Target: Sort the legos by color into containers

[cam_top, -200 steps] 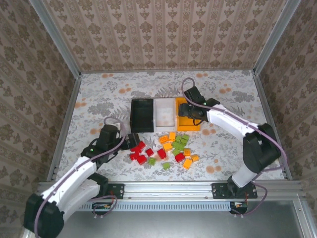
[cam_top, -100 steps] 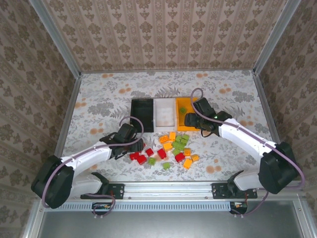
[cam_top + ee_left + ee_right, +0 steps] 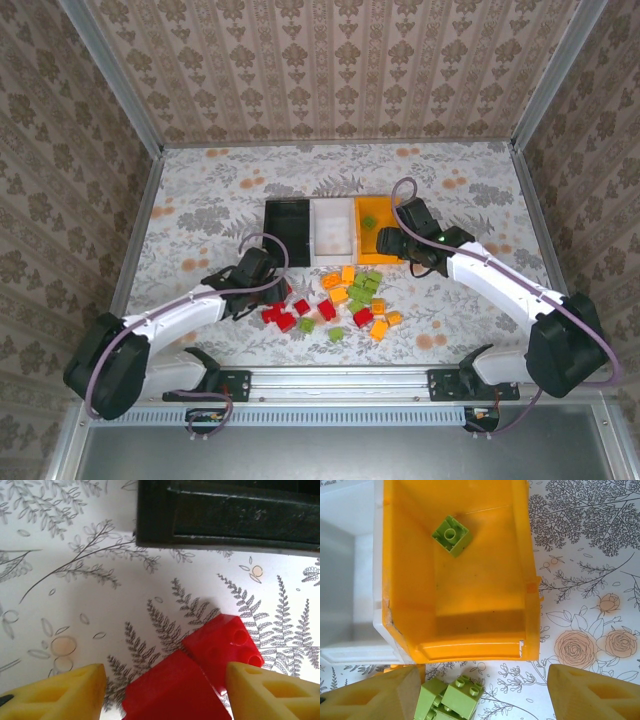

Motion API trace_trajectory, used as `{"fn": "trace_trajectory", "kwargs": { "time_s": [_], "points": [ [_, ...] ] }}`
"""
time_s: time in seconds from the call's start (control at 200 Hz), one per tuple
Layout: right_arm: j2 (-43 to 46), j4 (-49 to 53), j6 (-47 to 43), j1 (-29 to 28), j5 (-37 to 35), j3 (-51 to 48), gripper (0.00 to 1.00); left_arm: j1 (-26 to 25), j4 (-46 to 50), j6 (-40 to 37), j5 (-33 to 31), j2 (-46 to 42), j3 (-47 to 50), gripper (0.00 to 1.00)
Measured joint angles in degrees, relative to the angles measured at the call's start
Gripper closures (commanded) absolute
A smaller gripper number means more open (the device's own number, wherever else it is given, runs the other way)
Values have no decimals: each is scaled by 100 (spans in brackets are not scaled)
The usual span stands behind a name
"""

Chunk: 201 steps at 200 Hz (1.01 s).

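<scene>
Since a second ago the left arm has dropped from a raised, folded pose to a low reach, and the right arm has drawn back from deep over the orange-yellow bin [image 3: 362, 252] towards its near wall. The left arm now lies stretched low across the floral table [image 3: 200, 200], forearm angled towards the centre, its left gripper [image 3: 272, 292] at the far edge of the red bricks [image 3: 285, 314]. From the left wrist its yellow fingers [image 3: 55, 695] stand apart on either side of one red brick [image 3: 170, 690], with a sliver of table showing beside the brick; a second red brick [image 3: 222, 642] lies touching it, just short of the black bin [image 3: 230, 512]. The right arm bends at the elbow and reaches inward, the right gripper [image 3: 385, 240] hanging above the orange-yellow bin's near wall with its claw wide and empty. One light green brick [image 3: 451, 535] lies inside that bin at the far end; the white bin [image 3: 345, 580] touches it on the left, and more light green bricks [image 3: 452, 697] lie on the table just outside its near wall
</scene>
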State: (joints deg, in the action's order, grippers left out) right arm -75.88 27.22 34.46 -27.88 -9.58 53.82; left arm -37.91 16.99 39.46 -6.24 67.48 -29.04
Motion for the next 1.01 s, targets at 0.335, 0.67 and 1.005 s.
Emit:
{"fn": "trace_trajectory", "kwargs": {
  "time_s": [0.335,0.67,1.005],
  "points": [
    [55,-7,0,0,4,-35,30,-63,109,59,11,-212,131,36],
    [181,-7,0,63,4,-74,30,-61,-11,216,-90,-186,245,51],
    [223,-20,2,136,7,-157,30,-120,527,212,-151,-673,129,64]
  ]
}}
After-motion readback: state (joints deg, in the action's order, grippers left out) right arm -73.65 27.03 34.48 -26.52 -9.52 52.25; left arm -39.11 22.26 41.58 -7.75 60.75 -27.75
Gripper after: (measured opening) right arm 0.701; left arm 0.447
